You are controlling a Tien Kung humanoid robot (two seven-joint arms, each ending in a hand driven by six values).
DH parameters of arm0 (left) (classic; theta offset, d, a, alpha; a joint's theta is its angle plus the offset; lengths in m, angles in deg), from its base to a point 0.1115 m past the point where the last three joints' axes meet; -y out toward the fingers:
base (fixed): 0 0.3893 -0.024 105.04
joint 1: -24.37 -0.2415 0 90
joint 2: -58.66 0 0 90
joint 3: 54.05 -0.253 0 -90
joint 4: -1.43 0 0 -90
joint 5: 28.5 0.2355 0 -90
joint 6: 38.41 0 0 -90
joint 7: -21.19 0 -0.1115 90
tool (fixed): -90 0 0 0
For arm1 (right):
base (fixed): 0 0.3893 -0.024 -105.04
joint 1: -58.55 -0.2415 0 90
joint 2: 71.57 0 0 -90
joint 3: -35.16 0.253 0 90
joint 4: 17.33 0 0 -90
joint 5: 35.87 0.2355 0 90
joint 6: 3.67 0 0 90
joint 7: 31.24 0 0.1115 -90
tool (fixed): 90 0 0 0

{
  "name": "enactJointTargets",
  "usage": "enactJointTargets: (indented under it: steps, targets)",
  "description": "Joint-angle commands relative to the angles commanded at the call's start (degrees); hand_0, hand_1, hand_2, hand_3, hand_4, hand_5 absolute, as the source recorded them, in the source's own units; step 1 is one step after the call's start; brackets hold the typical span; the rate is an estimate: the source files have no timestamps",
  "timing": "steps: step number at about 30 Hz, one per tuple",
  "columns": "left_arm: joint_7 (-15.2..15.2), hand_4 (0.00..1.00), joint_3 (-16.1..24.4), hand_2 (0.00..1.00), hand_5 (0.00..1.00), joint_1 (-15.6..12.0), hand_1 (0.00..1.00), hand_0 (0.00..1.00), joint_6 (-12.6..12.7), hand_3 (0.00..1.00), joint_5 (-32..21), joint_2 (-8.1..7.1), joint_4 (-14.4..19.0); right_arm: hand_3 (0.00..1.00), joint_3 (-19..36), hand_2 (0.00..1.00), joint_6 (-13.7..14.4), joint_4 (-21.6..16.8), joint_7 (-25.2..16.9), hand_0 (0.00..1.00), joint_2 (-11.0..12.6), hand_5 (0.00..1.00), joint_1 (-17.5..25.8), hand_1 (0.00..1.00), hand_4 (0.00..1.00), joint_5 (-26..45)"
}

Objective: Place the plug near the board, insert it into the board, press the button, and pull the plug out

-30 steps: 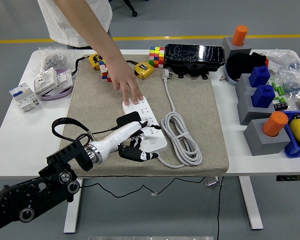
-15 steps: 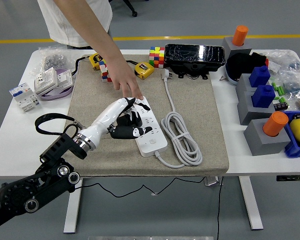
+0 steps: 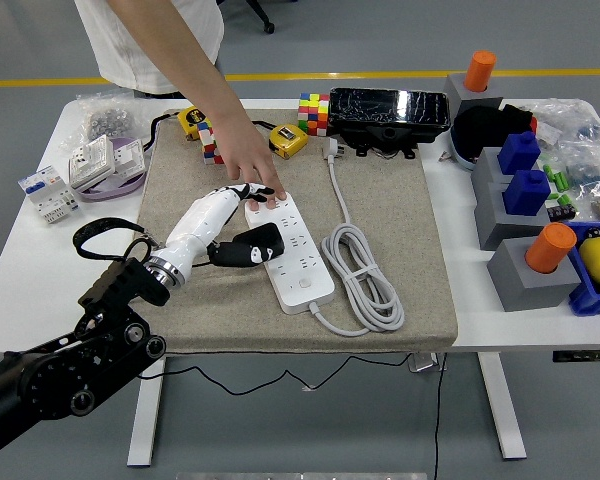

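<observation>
A white power strip [image 3: 298, 258] lies on the grey mat [image 3: 400, 220], and a person's hand [image 3: 257, 176] presses down on its far end. My left hand [image 3: 242, 238] reaches in from the lower left and is open at a black plug [image 3: 261, 244]. The plug lies at the strip's left edge, about halfway along it; I cannot tell whether its pins are in a socket. The plug's black cable [image 3: 102, 236] loops back along my forearm. The strip's button [image 3: 303, 283] shows near its front end.
The strip's grey cord [image 3: 366, 276] lies coiled to its right, ending in a white plug [image 3: 332, 150]. Tape measures [image 3: 286, 139], a colour cube [image 3: 314, 113] and a black box [image 3: 388, 110] stand at the mat's far edge. Grey blocks [image 3: 528, 270] stand at the right, sockets [image 3: 102, 160] at the left.
My left hand has moved from the strip's near end up and to the left, to the black plug at the strip's left edge. The person's hand stays on the far end.
</observation>
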Motion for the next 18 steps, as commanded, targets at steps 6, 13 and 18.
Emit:
enactJointTargets:
  steps: [6,13,18]
  targets:
    - [-2.08,0.998,-1.12,0.731,0.322,0.50,0.775,0.794,-0.93,0.812,-0.50,0.28,-1.75,0.548,0.12,0.611,0.01,-0.02,-0.03,0.537,-0.03,0.409,-0.08,0.625,0.882,0.03]
    - [-2.82,0.966,-2.24,0.615,0.284,0.96,0.648,0.552,-0.56,0.768,-2.11,0.74,-2.86,0.548,0.09,0.611,0.03,-0.03,-0.04,0.534,0.00,0.409,-0.02,0.625,0.882,0.04]
    - [-3.07,0.783,-3.18,0.501,0.113,1.53,0.448,0.356,0.16,0.569,-2.66,1.29,-3.76,0.548,-0.01,0.611,0.02,-0.04,-0.05,0.537,-0.04,0.409,-0.05,0.625,0.882,0.10]
